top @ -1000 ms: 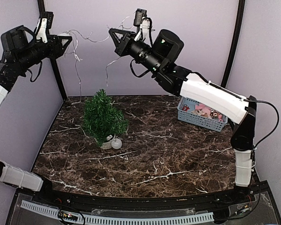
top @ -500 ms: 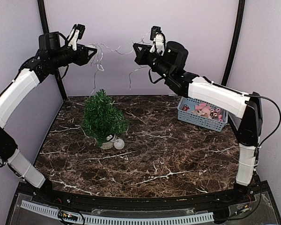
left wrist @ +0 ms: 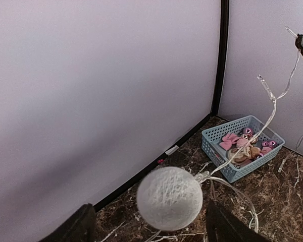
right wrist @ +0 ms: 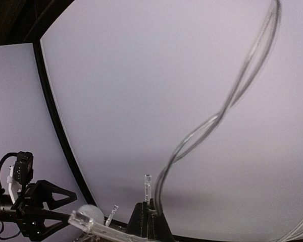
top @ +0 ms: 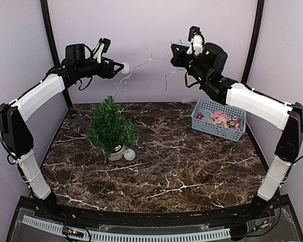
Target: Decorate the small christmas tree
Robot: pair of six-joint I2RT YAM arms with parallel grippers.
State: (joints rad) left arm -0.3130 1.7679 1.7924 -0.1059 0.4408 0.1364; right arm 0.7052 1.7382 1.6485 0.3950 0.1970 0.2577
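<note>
My right claw is pinched together on the string of lights. My left claw stands apart, wider than the white ball sitting between its fingers. A gap shows on 1 side of the ball, so I judge it is no longer clamped.

The small christmas tree stands upright in its white pot at the left rear of the table. It is below my left claw and well under the string.

My main worry is that ball. If it slips free, the whole string swings from the right claw alone and may fall past the tree rather than over it. Loose strands already dangle near the treetop. A snagged loop plus any sideways pull could tip the tree, since the pot looks small for its bushy top. A 2nd ball lies on the table touching or just beside the pot, and a falling string could drag it away. The thin wire could also catch on my own wrist cables.

For room, both claws are high and near the back wall, and my left arm runs near the left corner post, so there is little slack rearward or to the left. The middle and front of the table offer free space. The blue basket sits at the right rear, well apart from the tree.
</note>
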